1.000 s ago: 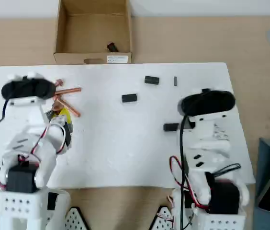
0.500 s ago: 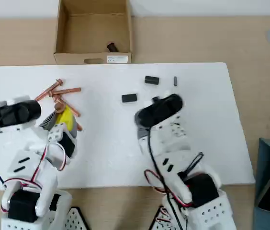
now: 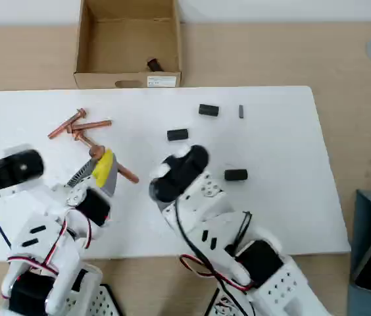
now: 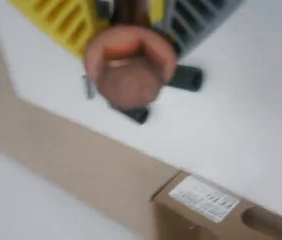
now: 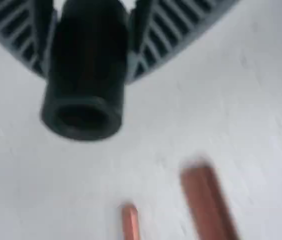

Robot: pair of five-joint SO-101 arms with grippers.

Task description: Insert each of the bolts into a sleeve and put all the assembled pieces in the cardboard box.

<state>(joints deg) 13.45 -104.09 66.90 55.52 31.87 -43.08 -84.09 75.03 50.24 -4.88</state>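
1. The wooden counter [image 3: 343,59] carries a white sheet [image 3: 284,217], with both arm bases at the sheet's near edge.
2. The cardboard box [image 3: 83,39] stands open on the counter, just beyond the left part of the sheet's far edge. One assembled piece [image 3: 154,64] lies inside it against the near wall.
3. The right arm [image 3: 179,172] leans over the middle of the sheet. The right fingers [image 5: 181,25] are closed around a black sleeve [image 5: 86,80], whose open end points away from them.
4. The left fingers [image 3: 104,170], one yellow and one grey, are over the left half of the sheet and pinch a copper bolt [image 3: 127,174] by its shaft, close behind the head.
5. Loose bolts [image 3: 92,124] lie in a cluster near the sheet's far left corner.
6. Three loose sleeves lie on the right half: one [image 3: 208,110] near the far edge, one [image 3: 177,134] just nearer in, and one [image 3: 236,174] beside the right arm.
7. A small dark pin [image 3: 241,111] lies near the far edge.
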